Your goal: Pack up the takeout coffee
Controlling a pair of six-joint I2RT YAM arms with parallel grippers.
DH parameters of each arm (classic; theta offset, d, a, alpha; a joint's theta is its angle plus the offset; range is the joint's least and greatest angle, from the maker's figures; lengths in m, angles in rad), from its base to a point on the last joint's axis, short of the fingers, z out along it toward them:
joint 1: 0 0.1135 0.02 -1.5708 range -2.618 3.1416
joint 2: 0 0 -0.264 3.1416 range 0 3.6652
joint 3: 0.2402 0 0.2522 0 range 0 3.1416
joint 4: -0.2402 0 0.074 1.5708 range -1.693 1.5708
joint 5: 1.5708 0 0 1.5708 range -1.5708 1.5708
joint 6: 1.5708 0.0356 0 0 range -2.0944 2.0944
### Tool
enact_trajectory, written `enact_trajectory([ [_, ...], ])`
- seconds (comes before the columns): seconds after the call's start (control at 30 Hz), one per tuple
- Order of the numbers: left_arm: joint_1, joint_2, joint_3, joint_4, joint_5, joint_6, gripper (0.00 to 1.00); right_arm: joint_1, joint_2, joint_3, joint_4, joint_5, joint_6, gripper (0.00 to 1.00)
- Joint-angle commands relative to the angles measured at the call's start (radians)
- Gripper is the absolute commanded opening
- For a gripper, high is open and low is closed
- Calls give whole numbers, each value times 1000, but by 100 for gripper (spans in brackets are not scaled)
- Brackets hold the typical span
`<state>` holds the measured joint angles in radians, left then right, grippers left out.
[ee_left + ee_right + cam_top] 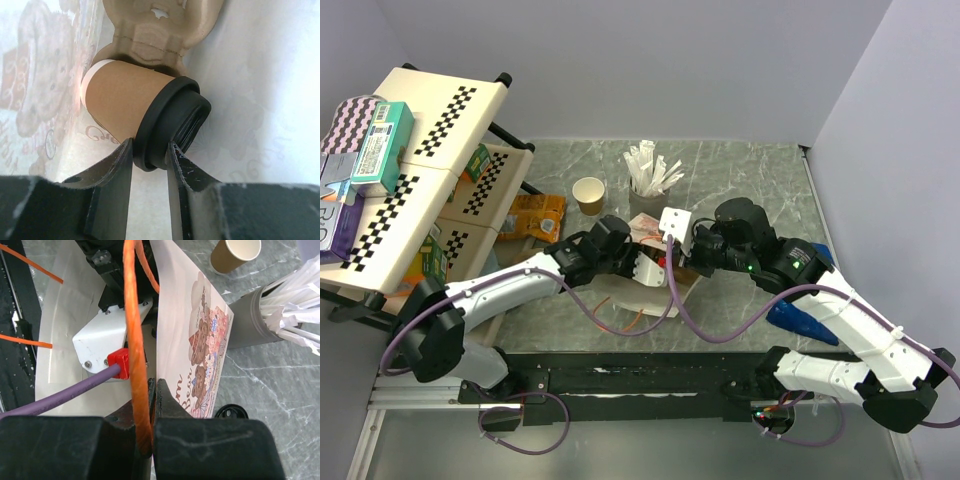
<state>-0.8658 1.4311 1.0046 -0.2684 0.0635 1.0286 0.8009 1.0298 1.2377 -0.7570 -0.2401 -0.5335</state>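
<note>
Lidded cup [125, 95], rim pinched inside left claw [150, 162].

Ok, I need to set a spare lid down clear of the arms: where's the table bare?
Barest is the back right of the marble table, between the grey cup of white sticks and the right wall. A smaller patch lies behind the open paper cup, beside the rack. The middle is crowded: left arm, right arm and the paper bag.
</note>
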Motion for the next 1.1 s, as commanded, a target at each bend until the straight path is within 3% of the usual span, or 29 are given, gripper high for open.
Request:
enact_trajectory([
  [0.0,31,-37,26,-15,25,-71,17,9,-13,17,38,7,6,0],
  [0.5,108,63,256,-330,269,-335,11,1,-11,9,47,12,3,0],
  [0.8,111,88,269,-353,392,-507,9,1,-23,-1,53,27,-14,0],
  [1.07,135,37,216,-238,417,-669,5,4,-59,-56,82,36,-66,0],
])
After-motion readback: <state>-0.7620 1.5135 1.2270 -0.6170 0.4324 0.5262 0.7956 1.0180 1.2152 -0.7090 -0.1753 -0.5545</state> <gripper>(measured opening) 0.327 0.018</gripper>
